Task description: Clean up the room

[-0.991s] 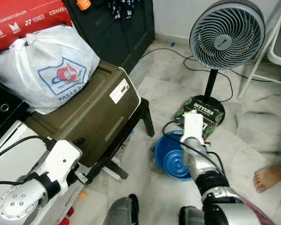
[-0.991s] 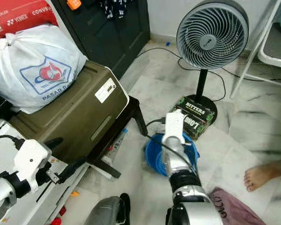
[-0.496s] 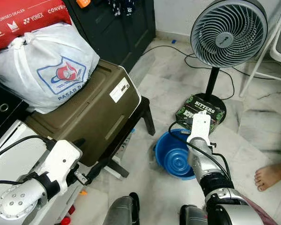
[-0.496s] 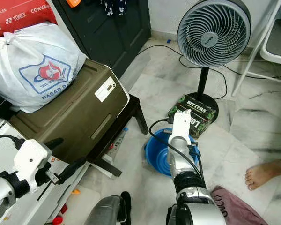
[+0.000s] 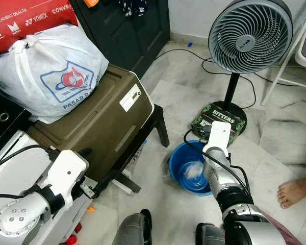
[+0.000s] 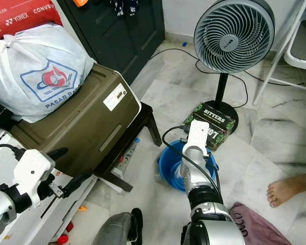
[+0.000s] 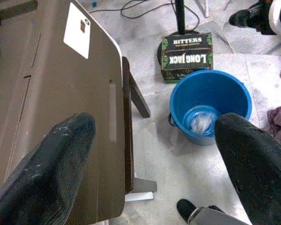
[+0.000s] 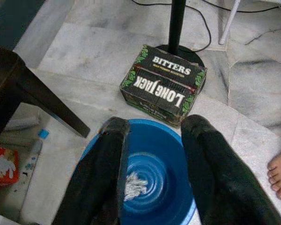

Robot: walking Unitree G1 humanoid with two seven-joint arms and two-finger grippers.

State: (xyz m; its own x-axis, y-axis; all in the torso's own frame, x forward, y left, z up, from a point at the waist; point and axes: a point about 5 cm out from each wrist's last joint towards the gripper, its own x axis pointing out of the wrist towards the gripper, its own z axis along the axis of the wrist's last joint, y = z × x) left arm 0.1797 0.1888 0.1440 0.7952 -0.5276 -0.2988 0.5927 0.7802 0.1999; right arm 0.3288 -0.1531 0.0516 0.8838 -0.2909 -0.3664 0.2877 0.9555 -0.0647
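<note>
Overhead, right pincer (image 8: 152,178) gapes above blue bucket (image 8: 164,154) beside "BITTERS LONG JACK" box (image 8: 163,84); left pincer (image 7: 154,154) wide.

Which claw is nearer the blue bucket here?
The right. The right claw hangs open directly above the blue bucket, over the crumpled white scrap in its bottom. The left claw is open off beside the olive case, well away from it.

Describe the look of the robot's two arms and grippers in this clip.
Both arms are silver metal with black joints and black cables along them. Each wrist carries a white boxy housing. The left gripper and right gripper each have two long, thick, matte black fingers with rounded tips; the left's look scuffed.
</note>
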